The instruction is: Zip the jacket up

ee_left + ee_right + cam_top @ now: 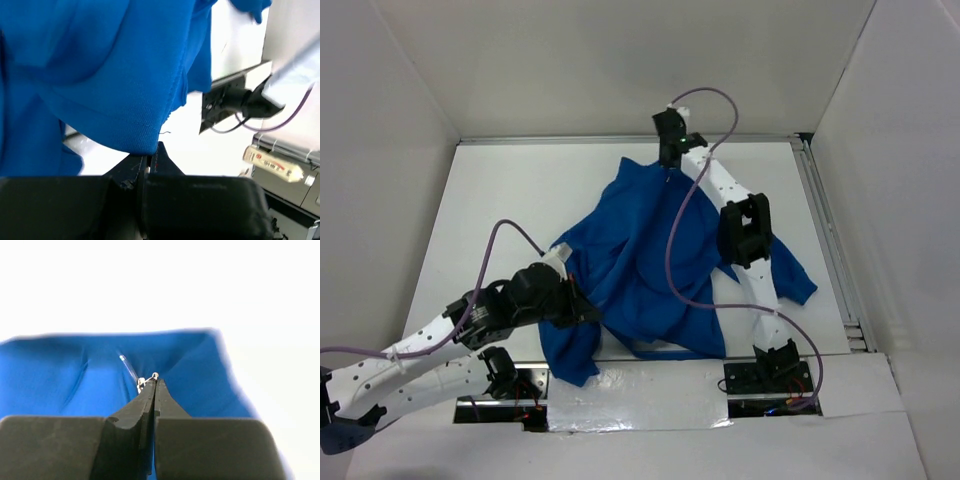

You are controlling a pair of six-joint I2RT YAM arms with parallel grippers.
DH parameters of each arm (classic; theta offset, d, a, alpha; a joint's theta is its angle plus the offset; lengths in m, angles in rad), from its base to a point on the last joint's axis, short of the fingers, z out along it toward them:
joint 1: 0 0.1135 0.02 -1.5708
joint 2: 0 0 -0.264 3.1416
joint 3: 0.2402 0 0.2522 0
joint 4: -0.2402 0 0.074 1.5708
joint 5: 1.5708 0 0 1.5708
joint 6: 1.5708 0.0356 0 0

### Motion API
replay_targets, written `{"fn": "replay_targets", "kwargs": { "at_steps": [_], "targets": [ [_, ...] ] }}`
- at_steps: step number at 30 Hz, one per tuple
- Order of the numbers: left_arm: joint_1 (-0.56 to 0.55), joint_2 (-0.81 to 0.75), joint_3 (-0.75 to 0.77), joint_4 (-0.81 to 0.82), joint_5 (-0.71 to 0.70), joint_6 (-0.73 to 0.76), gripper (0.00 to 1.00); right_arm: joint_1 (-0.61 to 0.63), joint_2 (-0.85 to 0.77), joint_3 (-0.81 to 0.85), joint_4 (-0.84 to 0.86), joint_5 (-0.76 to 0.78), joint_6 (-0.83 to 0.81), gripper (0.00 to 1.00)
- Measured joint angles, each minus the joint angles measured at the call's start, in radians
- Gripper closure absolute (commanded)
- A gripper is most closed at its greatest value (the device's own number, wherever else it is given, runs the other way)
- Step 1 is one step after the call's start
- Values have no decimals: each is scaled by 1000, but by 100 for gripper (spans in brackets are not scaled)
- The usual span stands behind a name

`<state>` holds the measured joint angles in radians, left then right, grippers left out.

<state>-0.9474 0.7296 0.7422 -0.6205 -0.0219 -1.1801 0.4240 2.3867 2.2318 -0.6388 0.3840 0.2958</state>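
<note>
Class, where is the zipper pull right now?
Right wrist view, centre: the zipper pull sits pinched in the right jaws, at the jacket's far end in the top view.

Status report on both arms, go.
Left gripper shut on jacket hem, near side. Right gripper shut on zipper pull at far collar end. Jacket rumpled; purple cable hangs over it.

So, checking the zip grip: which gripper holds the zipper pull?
The right gripper, at the far collar end of the jacket: it pinches the small metal zipper pull. The left gripper only clamps plain blue hem fabric.
</note>
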Motion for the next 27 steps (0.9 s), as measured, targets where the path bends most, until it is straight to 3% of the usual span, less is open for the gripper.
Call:
{"fn": "replay_targets", "kwargs": {
  "at_steps": [2,3,6,7,8,9,10,11,15,18,22,27],
  "targets": [
    [-16,-18,-9,-13,-17,-13,100,-79,127,203,-37,-33,-2,100],
    [-14,-20,-14,6,-50,-26,100,-108,141,229,-71,-62,-2,100],
    [-14,-21,-25,30,-82,-49,100,-176,88,126,-85,-139,-2,100],
    [-14,-21,-32,27,-82,-56,100,-191,67,90,-76,-169,-2,84],
    [-16,-21,-40,25,-80,-60,93,-198,56,72,-64,-200,-3,67],
    [-19,-21,-47,22,-78,-63,53,-210,36,42,-52,-226,-6,52],
    [-22,-21,-50,0,-58,-57,14,-217,31,34,-16,-226,-20,1],
    [-32,-23,-51,-32,-29,-53,1,-230,31,35,42,-233,-34,0],
    [-53,-10,-26,-136,5,-60,1,-276,-11,41,122,-262,-63,0],
    [-53,9,51,-222,-21,-75,1,-309,-162,-65,160,-310,-51,0],
    [-53,-2,142,-270,-76,-82,1,-343,-564,-383,256,-373,2,0],
    [-34,10,149,-238,-156,-14,1,-366,-1039,-738,370,-404,60,0]
  ]
}}
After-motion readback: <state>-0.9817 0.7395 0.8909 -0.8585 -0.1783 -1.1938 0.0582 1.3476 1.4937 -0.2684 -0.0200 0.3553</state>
